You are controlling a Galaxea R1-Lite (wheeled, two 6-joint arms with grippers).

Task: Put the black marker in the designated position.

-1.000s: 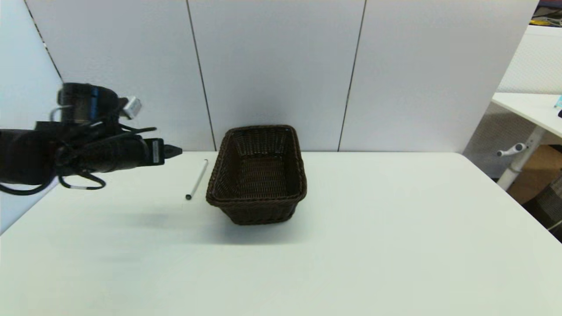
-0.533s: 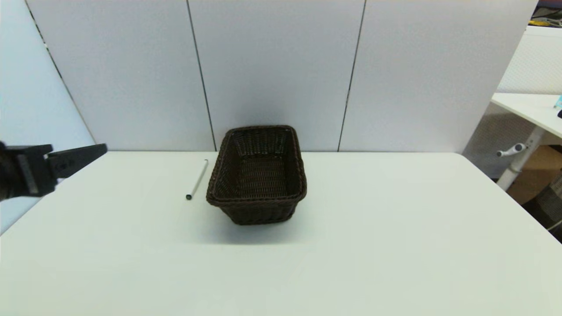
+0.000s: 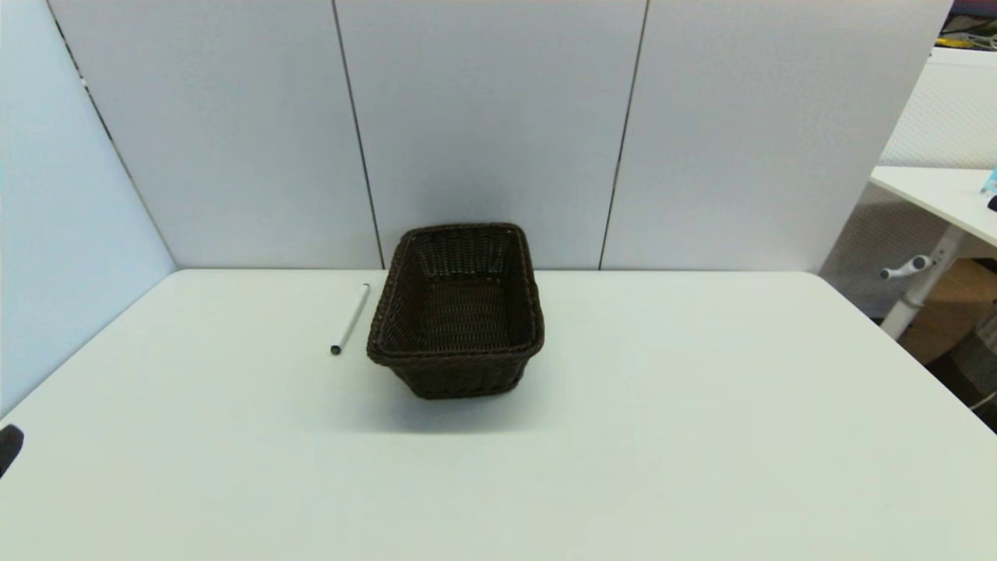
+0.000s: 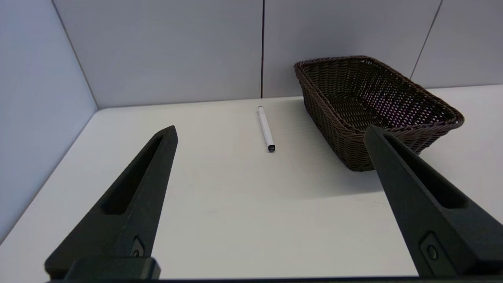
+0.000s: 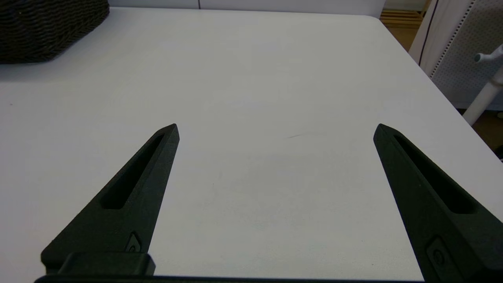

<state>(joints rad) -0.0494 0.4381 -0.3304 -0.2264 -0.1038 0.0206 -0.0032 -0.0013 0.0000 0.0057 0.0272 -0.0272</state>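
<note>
The black marker [image 3: 350,319], a slim white barrel with dark tips, lies flat on the white tabletop just left of the woven basket [image 3: 456,308]. The left wrist view shows the black marker [image 4: 266,128] lying well ahead of my left gripper [image 4: 271,131], whose fingers are spread wide open and hold nothing. In the head view only a dark tip of the left arm [image 3: 8,446] shows at the left edge. My right gripper [image 5: 276,129] hovers open and empty over bare table to the right of the basket, out of the head view.
The dark brown basket [image 4: 373,106] stands empty near the back wall panels. The white table [image 3: 662,436] ends on the right, where another table leg and a cardboard box [image 3: 946,304] stand. A wall panel closes the left side.
My left arm has pulled back from beside the marker, leftward and up toward the near-left table edge, almost out of the head view. The marker and the basket have stayed put.
</note>
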